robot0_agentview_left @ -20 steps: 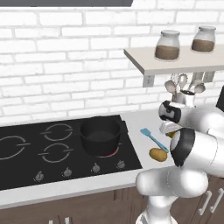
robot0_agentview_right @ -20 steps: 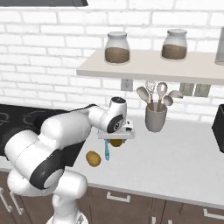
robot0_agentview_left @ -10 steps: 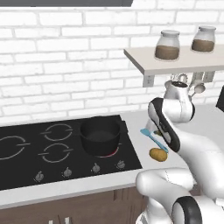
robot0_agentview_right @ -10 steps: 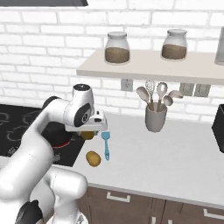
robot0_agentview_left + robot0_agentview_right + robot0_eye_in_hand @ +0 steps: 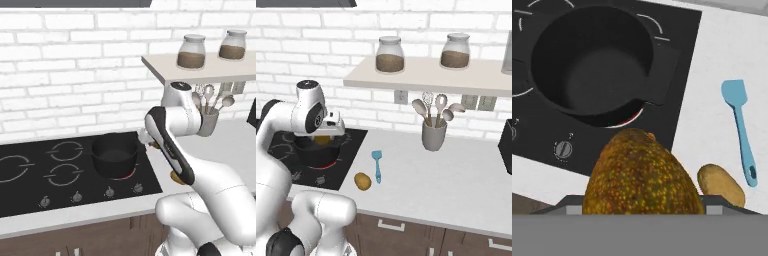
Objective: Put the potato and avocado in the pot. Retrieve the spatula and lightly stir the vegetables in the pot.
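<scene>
The arm has swung across from the counter side toward the stove since the earlier pictures. A second ago the hand hung over the spatula and potato at the right of the left base view; half a second ago it was partway over; now the gripper (image 5: 322,139) sits at the middle left of the right base view, just above the right rim of the pot (image 5: 114,155).

The jaws are clamped on the avocado (image 5: 643,178), a speckled brown-yellow lump that fills the lower middle of the hand view. In the right base view a bit of it shows as a yellow-orange patch under the hand, right over the pot's edge. It has travelled with the hand and is clear of the counter (image 5: 456,175).

The pot stands on the front right burner of the black cooktop (image 5: 30,180), where it stood before, and its inside looks bare and dark in the hand view.

The potato (image 5: 362,181) lies on the counter just off the cooktop's right edge, unmoved. The spatula (image 5: 376,164) lies just beside it, blade toward the wall, also unmoved.
</scene>
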Tool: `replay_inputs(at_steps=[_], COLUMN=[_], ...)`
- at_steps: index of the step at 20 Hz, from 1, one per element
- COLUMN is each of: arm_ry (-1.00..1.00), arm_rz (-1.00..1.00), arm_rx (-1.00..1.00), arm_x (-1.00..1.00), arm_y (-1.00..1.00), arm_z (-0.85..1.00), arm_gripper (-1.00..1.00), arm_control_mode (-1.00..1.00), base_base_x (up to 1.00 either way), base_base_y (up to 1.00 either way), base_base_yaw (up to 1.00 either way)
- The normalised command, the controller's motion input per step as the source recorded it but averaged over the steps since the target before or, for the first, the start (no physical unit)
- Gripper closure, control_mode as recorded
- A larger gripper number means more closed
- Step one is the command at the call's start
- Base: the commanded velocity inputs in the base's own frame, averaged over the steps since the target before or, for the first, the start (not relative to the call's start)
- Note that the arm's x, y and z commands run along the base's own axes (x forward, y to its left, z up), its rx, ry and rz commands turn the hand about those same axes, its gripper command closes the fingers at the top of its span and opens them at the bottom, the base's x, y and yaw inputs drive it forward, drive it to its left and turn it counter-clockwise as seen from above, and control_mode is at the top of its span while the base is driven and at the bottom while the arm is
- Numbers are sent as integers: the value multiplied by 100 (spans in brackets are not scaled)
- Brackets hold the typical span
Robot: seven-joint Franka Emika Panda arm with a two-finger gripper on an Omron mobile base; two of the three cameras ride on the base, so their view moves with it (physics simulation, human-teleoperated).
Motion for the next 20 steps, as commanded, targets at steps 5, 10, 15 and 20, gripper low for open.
replay_inputs(at_steps=[5,10,15,20], arm_ry=[10,4,1,0], arm_rz=[0,0,0,0], arm_rx=[0,0,0,0], arm_x=[52,67,69,44], arm_y=[95,70,30,5], arm_z=[12,-19,-62,-65], arm_gripper=[100,100,100,100], arm_control_mode=[-100,-100,-100,-100], base_base_x=[0,0,0,0], base_base_y=[0,0,0,0], base_base_yaw=[0,0,0,0])
